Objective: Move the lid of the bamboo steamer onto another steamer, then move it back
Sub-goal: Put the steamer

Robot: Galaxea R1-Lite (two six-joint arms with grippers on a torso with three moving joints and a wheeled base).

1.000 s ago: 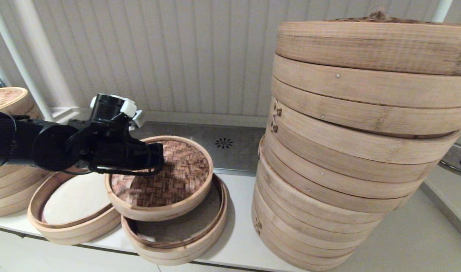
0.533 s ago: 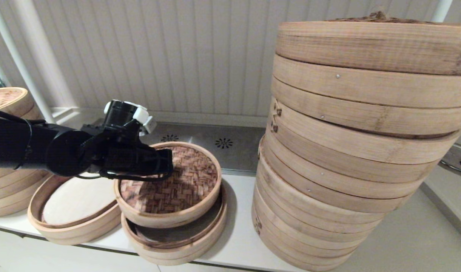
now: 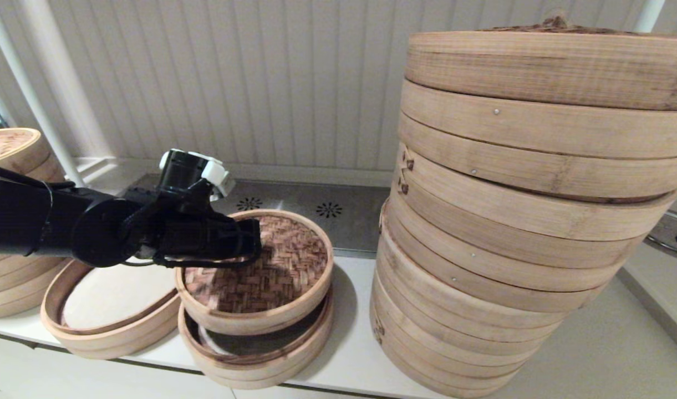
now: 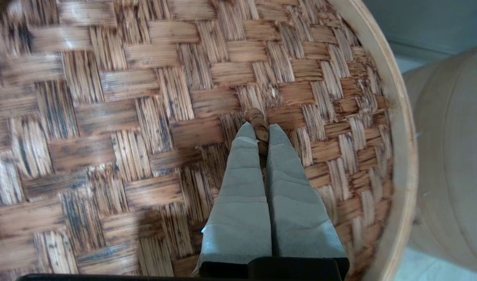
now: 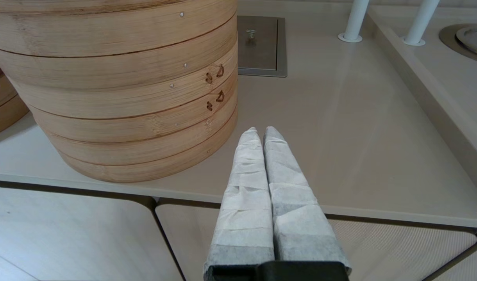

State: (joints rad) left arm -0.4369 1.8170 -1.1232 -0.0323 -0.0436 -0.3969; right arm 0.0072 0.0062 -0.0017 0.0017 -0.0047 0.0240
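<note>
My left gripper (image 3: 248,245) is shut on the tiny centre loop (image 4: 257,117) of the bamboo steamer lid (image 3: 285,260), whose brown herringbone top (image 4: 144,97) fills the left wrist view. The lid hangs slightly tilted just above the right one of two small shallow steamers (image 3: 260,372) and covers most of it. The other small steamer (image 3: 88,339), with its white liner showing, stands uncovered to the left. My right gripper (image 5: 260,130) is shut on nothing, low beside the counter's front edge; it does not show in the head view.
A huge steamer stack (image 3: 510,221) rises close to the right of the lid. A medium stack (image 3: 11,149) stands at the far left behind my left arm. A metal drain panel (image 3: 338,213) lies behind. White posts (image 5: 353,19) stand at the back right.
My left gripper has carried the lid to the right and a little lower, from partly over the right small steamer to more squarely over it. The right arm has not moved.
</note>
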